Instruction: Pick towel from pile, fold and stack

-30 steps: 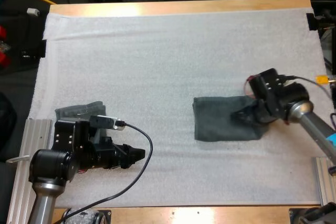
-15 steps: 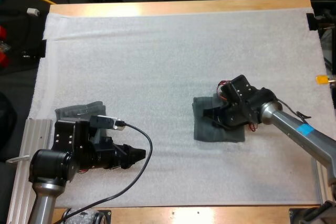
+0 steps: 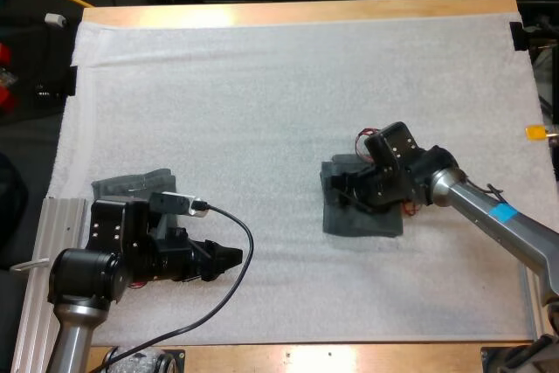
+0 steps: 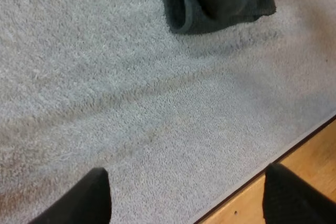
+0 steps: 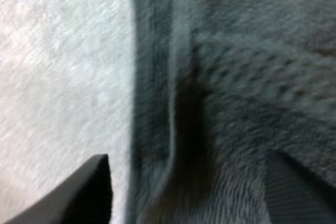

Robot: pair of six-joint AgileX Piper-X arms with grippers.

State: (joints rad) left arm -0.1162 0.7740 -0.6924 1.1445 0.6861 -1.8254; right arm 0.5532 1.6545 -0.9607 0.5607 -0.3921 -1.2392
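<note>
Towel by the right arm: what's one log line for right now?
right hand: open, at edge of folded towel | left hand: open, over bare mat | other towel: beside left arm

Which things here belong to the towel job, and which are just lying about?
Job:
dark grey-green folded fabric towel, at the open right claw
second dark grey-green fabric towel, near the mat's left edge

Lying about:
white fabric mat
wooden table
silver metal rail left of the mat

left tool: black | right arm: silver link, blue tag
</note>
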